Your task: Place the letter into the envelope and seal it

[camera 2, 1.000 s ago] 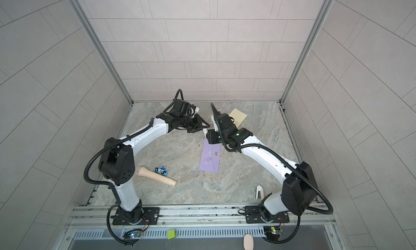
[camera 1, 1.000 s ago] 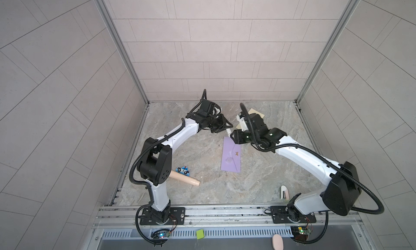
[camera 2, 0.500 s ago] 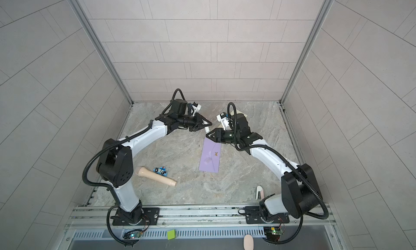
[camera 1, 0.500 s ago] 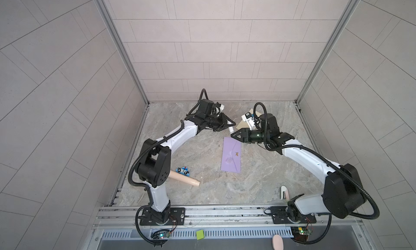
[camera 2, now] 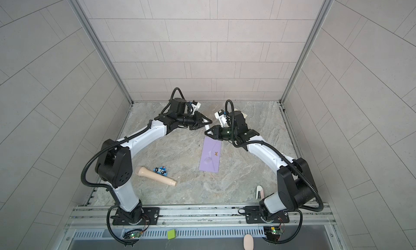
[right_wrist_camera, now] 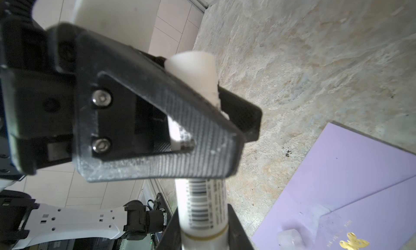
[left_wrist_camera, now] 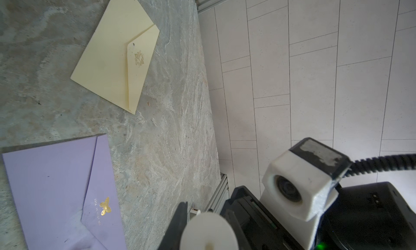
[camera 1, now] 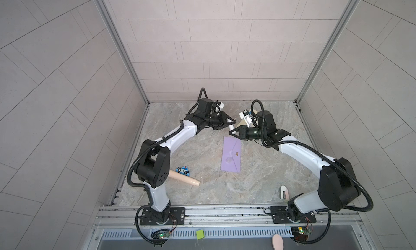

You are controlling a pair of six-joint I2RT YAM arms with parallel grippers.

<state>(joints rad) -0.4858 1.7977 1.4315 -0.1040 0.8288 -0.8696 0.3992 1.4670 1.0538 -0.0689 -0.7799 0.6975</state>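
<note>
The purple envelope [camera 1: 231,154] [camera 2: 211,154] lies flat mid-table, flap down with a gold butterfly [right_wrist_camera: 353,243]; a small clear cap [right_wrist_camera: 289,237] rests on it. The letter is not in view. Behind the envelope, above the table, my two grippers meet tip to tip around a white glue stick [right_wrist_camera: 203,206] [camera 1: 231,126]. The left gripper [camera 1: 230,124] [left_wrist_camera: 206,215] is shut across its far end. Nearer me, the barcoded body sits inside my right gripper [camera 1: 231,132] [right_wrist_camera: 203,228], whose black fingers [right_wrist_camera: 236,233] press on both sides.
A cream envelope [left_wrist_camera: 117,53] lies at the back, mostly hidden behind the right arm in both top views. A beige wooden handle [camera 1: 184,178] and a blue toy car [camera 1: 182,169] lie front left. A small white object [camera 1: 284,192] stands front right.
My right gripper has lifted away from the envelope's far end, turned level toward the left gripper and narrowed onto the glue stick. The left gripper kept its hold and shifted slightly right.
</note>
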